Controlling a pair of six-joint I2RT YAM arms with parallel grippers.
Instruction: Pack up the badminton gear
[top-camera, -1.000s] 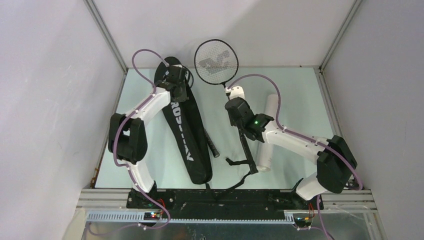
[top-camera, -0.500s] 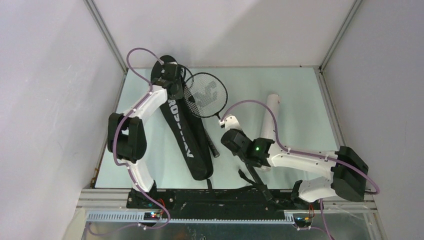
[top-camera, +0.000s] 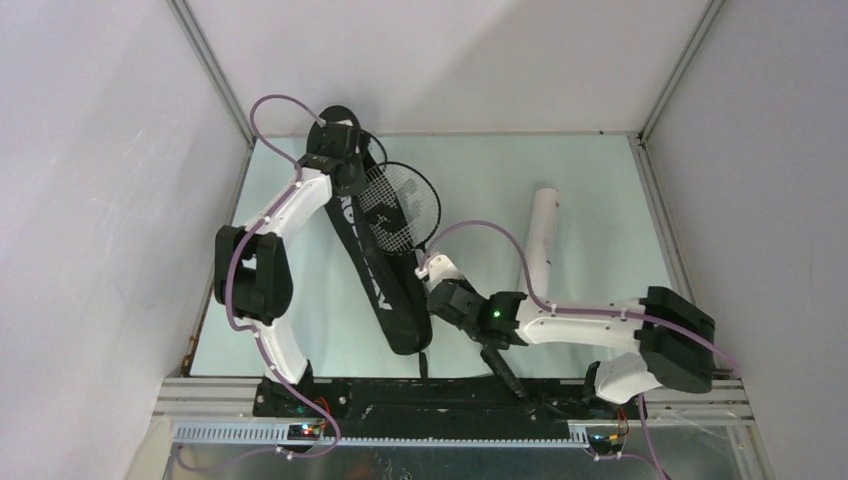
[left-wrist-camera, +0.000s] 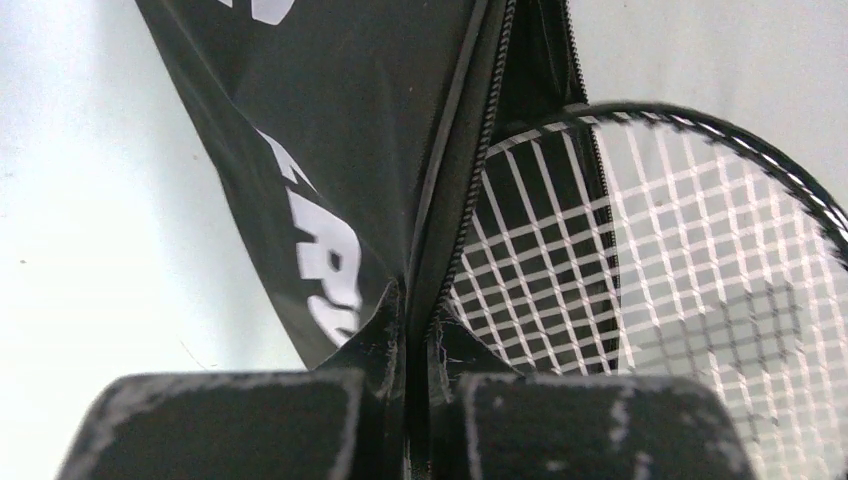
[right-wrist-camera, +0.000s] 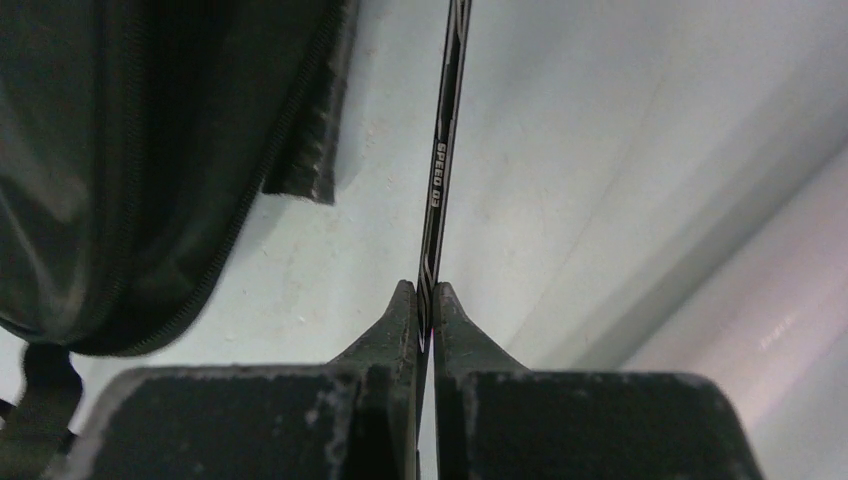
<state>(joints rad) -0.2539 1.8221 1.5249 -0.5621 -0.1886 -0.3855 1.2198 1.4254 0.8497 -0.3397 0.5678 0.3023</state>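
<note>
Presently, left jaws pinch racket bag (left-wrist-camera: 330, 150) at zip edge to hold the mouth ahead open; right jaws clamp racket (right-wrist-camera: 440, 170) by shaft to slide it in.

Racket (top-camera: 402, 203) perhaps partly in bag (top-camera: 388, 298)

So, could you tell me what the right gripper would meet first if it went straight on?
Probably the open side of the black racket bag: the right gripper, shut on the racket shaft, points along it toward the bag. Height is unclear.
</note>
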